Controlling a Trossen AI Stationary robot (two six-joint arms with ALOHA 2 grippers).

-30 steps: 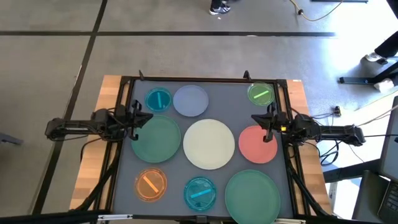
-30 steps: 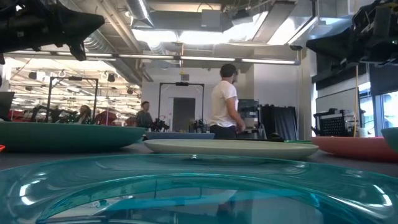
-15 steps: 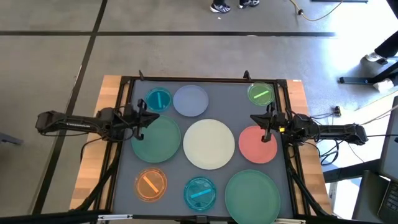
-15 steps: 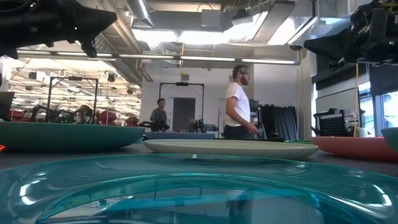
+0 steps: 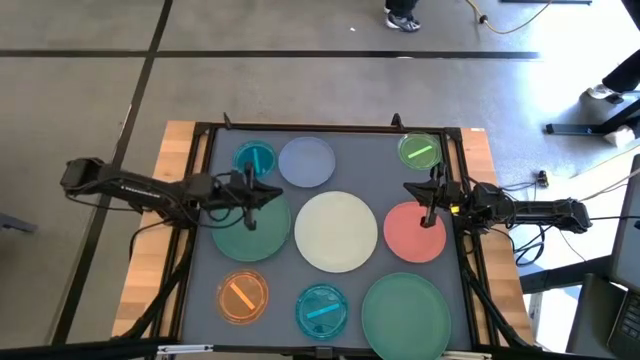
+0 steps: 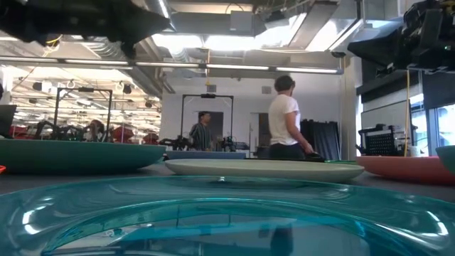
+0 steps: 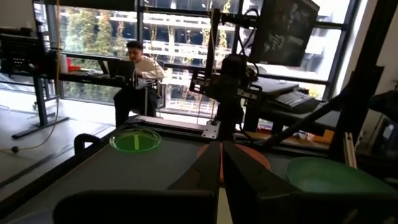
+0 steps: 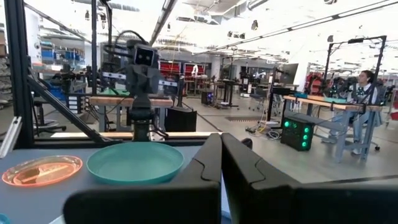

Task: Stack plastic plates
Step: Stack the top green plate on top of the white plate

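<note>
Overhead, the left gripper [image 5: 262, 195] hangs over the middle-left large green plate [image 5: 250, 224], jaws together, and the right gripper [image 5: 428, 197] hangs at the pink plate's [image 5: 414, 232] far edge, jaws likewise together. The cream plate [image 5: 336, 231] fills the middle; bare mat [image 5: 380, 170] lies between the lavender plate [image 5: 306, 161] and the small green plate [image 5: 419, 151]. Another large green plate [image 5: 405, 315], a teal plate [image 5: 321, 309] and an orange plate [image 5: 243, 296] line the near edge, and a blue plate [image 5: 254, 159] sits far left. The low view shows people standing [image 6: 286, 117] beyond the table.
</note>
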